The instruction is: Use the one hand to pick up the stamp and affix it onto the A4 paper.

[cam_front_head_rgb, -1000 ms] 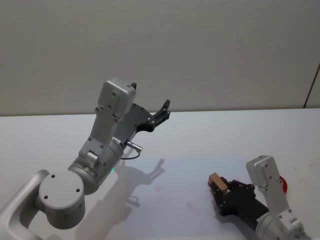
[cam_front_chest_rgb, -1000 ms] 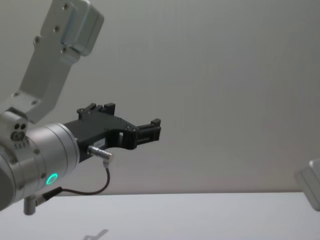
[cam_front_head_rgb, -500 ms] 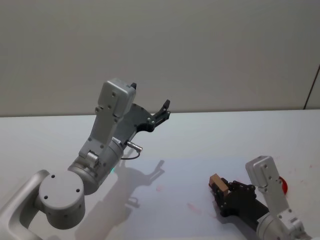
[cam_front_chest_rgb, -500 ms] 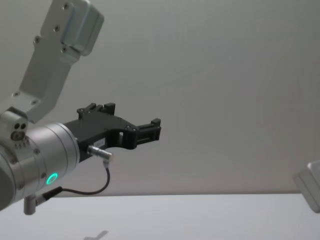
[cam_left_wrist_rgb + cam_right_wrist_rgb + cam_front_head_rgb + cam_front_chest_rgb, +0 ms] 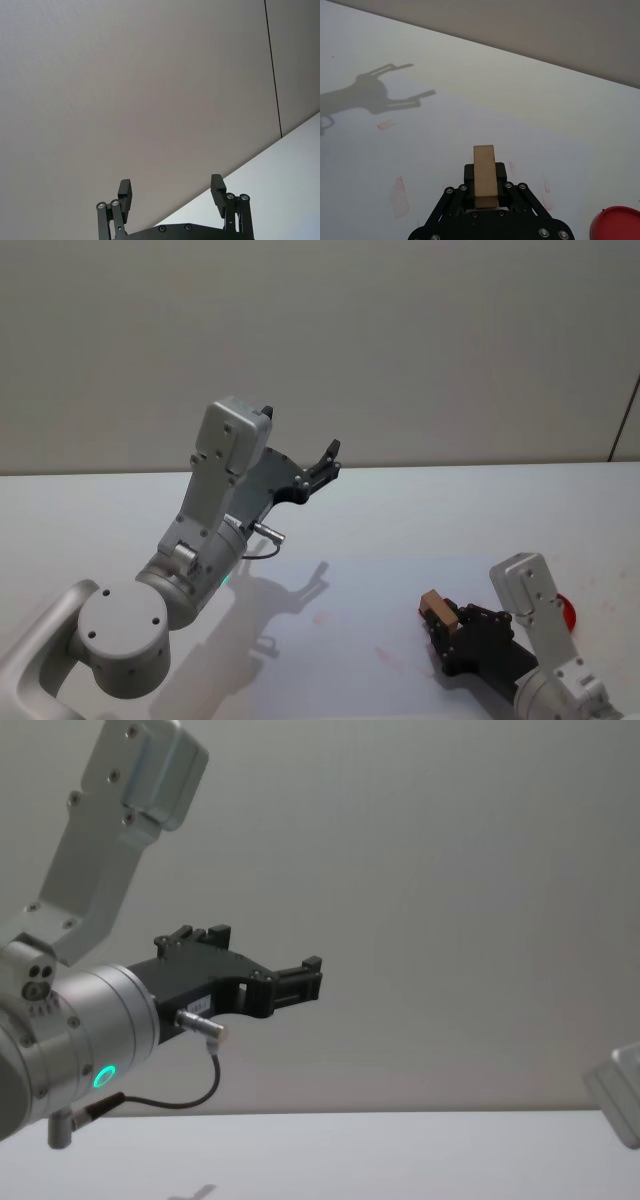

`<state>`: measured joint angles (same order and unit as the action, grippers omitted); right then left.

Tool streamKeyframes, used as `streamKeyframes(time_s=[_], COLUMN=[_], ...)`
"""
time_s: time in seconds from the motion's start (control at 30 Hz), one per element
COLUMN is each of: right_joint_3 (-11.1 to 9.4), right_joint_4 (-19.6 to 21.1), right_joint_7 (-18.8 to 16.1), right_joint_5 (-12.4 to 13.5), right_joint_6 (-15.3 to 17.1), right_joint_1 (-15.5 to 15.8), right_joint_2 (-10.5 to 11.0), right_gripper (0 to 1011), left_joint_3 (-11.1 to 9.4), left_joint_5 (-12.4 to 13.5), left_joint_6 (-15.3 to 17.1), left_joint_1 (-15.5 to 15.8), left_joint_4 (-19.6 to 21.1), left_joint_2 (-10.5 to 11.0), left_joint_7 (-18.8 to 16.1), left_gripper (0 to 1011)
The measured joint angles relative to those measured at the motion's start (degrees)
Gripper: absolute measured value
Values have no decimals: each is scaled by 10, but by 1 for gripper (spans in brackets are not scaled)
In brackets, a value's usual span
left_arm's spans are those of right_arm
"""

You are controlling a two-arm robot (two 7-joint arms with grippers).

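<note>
Wood-coloured, the stamp [image 5: 437,609] sits pinched between the jaws of the right gripper [image 5: 446,626], held over the right part of the A4 paper [image 5: 350,590]. The paper bears faint red prints [image 5: 400,195]. A round red pad [image 5: 567,611] lies off to the paper's right. The left gripper [image 5: 328,460] hangs high above the paper's far left side, its fingers [image 5: 125,189] spread wide around nothing.

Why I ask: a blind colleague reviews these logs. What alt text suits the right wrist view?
The right gripper grips the light-brown wooden stamp between its jaws, over white paper bearing faint red stamp marks. A red round object sits nearby; an arm's shadow falls farther off.
</note>
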<state>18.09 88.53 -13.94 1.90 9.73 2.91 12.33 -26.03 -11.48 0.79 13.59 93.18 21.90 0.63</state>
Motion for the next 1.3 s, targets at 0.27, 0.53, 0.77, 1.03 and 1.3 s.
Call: streamKeyframes(time_s=[0.27,0.53,0.77,1.03,1.3], right_joint_3=[0,-1,2,4,0], right_joint_4=[4,15,38,77,105], right_joint_7=[3,2,-2,-6,-9], right_joint_5=[8,23,41,68,89], right_joint_6=[4,8,11,11,11], right_joint_1=[3,6,8,13,17], right_joint_2=[0,-1,-5,-8,-4], right_gripper=[221,220,220,221,220], left_joint_3=[0,0,0,0,0], left_joint_5=[0,0,0,0,0], left_joint_6=[0,0,0,0,0], left_joint_1=[0,0,0,0,0], left_joint_4=[0,0,0,0,0], left_joint_2=[0,0,0,0,0], left_joint_7=[0,0,0,0,0], left_gripper=[1001,1001,1001,1001,1001])
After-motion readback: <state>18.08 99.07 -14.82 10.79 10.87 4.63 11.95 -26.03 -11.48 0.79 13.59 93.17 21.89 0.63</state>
